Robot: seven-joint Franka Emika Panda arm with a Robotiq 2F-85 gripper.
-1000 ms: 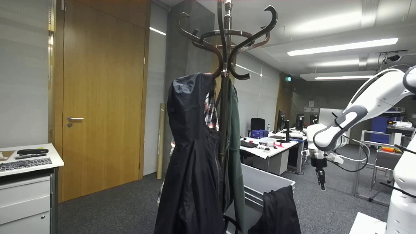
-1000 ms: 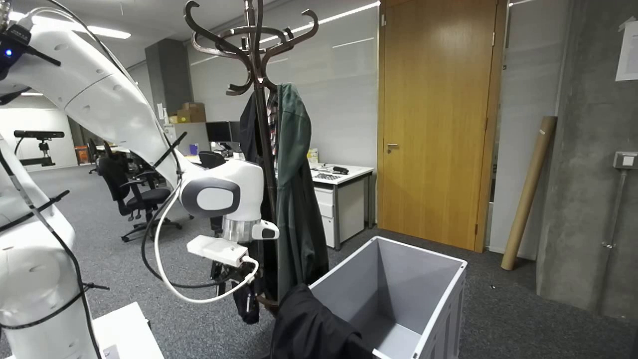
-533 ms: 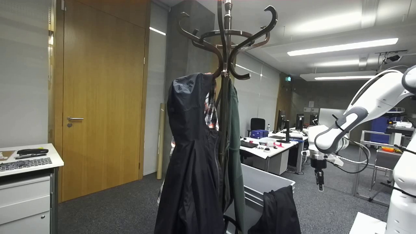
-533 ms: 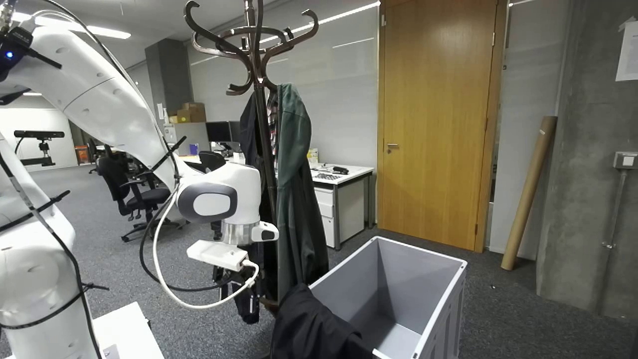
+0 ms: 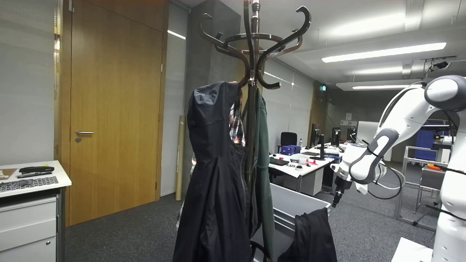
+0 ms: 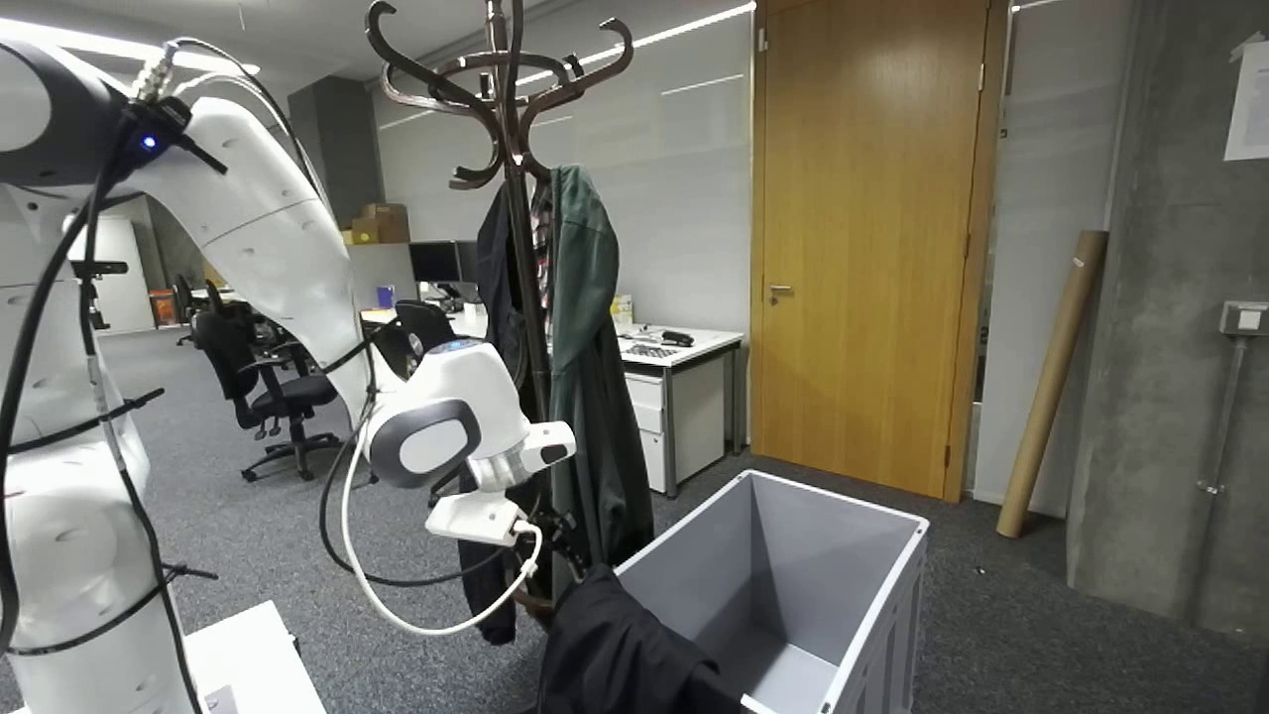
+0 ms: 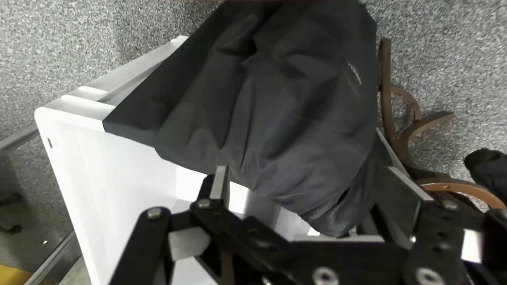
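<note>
Black garment (image 7: 277, 99): draped over one end of the grey bin (image 6: 823, 545), part hanging outside, one edge reaching over the rim to the inside. Lies as it did a second ago.
Gripper (image 7: 315, 184): fingers (image 7: 220, 186) standing wide apart, the garment in sight below through the gap. In an exterior view the tips sit just beside the cloth, a narrow space between.
Change, gripper: hung about straight down a second ago; now tipped, fingertips slanting toward bin and garment.
Change, arm (image 6: 278, 258): shifted toward the coat stand (image 5: 252, 78) in both exterior views; dark elbow joint (image 5: 442, 91), partly cut off by the picture's edge before, now shows more fully.
Unmoved: coat stand, and on it the dark hooded jacket (image 5: 214, 182), green coat (image 6: 585, 307) and checked cloth (image 5: 237, 125); bin likewise.
Stand feet (image 7: 386, 87): curved brown wood on speckled grey carpet (image 7: 455, 59), beside the bin's garment end.
Pale mark (image 7: 353, 73) on garment: small streak; logo or zip, can't tell, too blurred to read.
Wall sheet (image 6: 1249, 109): white paper on concrete (image 6: 1170, 297); text too faint to read.
Green sign (image 5: 322, 88): lit, high at the back of the room; lettering too small.
</note>
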